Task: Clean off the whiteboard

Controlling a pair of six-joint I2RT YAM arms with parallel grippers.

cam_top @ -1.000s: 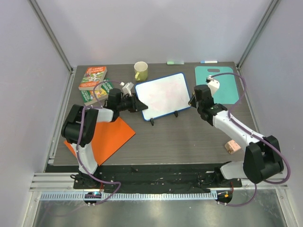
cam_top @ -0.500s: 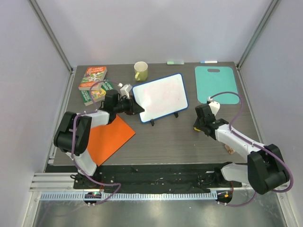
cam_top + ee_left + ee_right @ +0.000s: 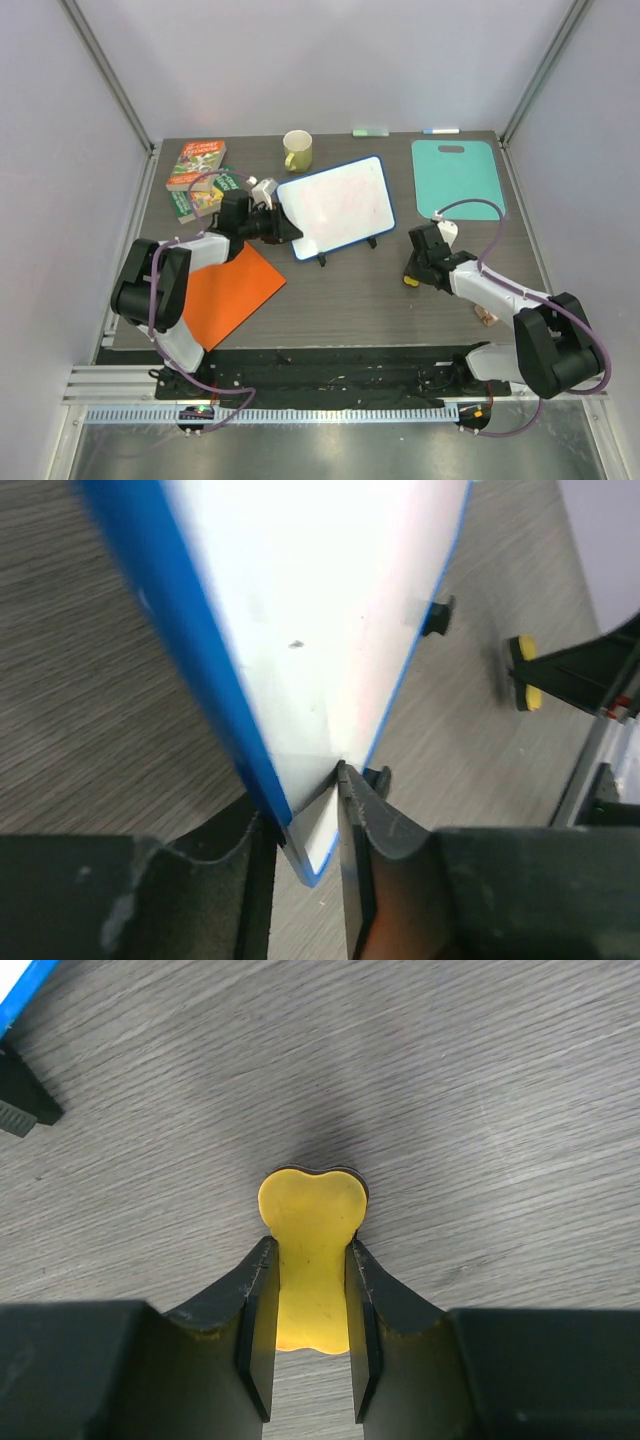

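The whiteboard (image 3: pixel 337 206), white with a blue frame and faint red marks, stands tilted on two black feet mid-table. My left gripper (image 3: pixel 284 231) is shut on its lower left corner. In the left wrist view the fingers (image 3: pixel 365 820) clamp the board's corner (image 3: pixel 310 630). My right gripper (image 3: pixel 409 274) is shut on a yellow eraser (image 3: pixel 312 1230) and holds it low at the tabletop, to the right of and nearer than the board. One board foot (image 3: pixel 20 1108) shows at that view's left edge.
A yellow mug (image 3: pixel 297 150) and books (image 3: pixel 200 175) stand behind the board's left side. A teal cutting board (image 3: pixel 458 178) lies at the back right. An orange folder (image 3: pixel 225 290) lies at the front left. A small pinkish block (image 3: pixel 487 316) lies by the right arm.
My right gripper has moved from the whiteboard's right edge toward the near side and down to the table with the eraser. The left gripper has shifted the board slightly left.
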